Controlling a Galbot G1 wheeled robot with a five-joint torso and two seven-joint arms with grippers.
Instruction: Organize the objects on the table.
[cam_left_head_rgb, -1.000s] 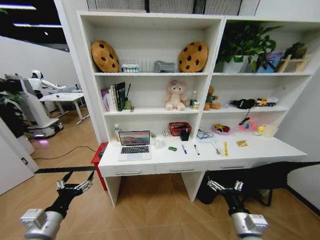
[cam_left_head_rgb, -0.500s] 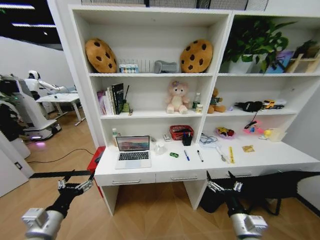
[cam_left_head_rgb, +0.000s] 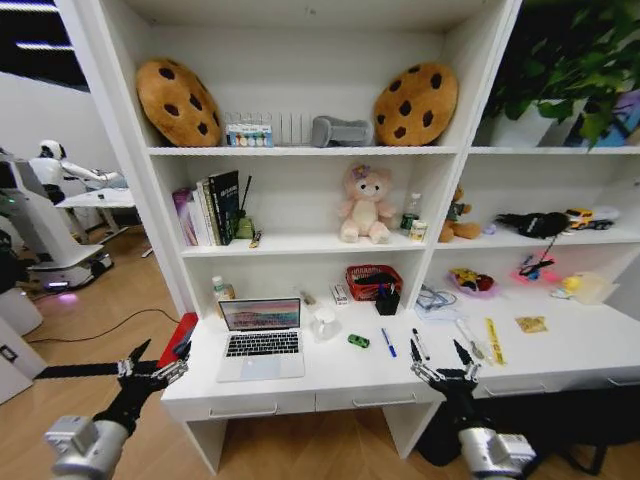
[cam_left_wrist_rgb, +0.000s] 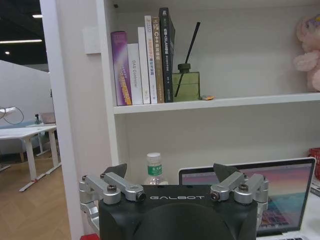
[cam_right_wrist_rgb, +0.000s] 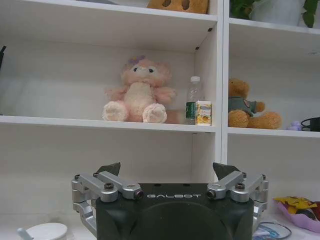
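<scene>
On the long white table (cam_left_head_rgb: 340, 372) an open silver-white laptop (cam_left_head_rgb: 262, 340) sits at the left. A tiny green toy car (cam_left_head_rgb: 358, 341), a blue pen (cam_left_head_rgb: 388, 343) and a black pen (cam_left_head_rgb: 420, 344) lie to its right. My left gripper (cam_left_head_rgb: 150, 368) hangs open off the table's left front corner, well above its edge. My right gripper (cam_left_head_rgb: 440, 362) is open over the front edge, just short of the black pen. In the left wrist view the open left gripper (cam_left_wrist_rgb: 172, 172) faces the laptop screen (cam_left_wrist_rgb: 285, 192). In the right wrist view the open right gripper (cam_right_wrist_rgb: 167, 170) faces the shelves.
At the back of the table stand a red basket (cam_left_head_rgb: 372, 280), a black pen cup (cam_left_head_rgb: 387, 300), a white cup (cam_left_head_rgb: 324, 322) and a bottle (cam_left_head_rgb: 222, 290). A yellow strip (cam_left_head_rgb: 493, 340) and a spoon (cam_left_head_rgb: 468, 335) lie farther right. Shelves rise above; another robot (cam_left_head_rgb: 50, 230) stands at the left.
The camera has come closer to the desk, so the shelves and table loom larger. Both grippers stay open, and the right one still hangs well above the table.
</scene>
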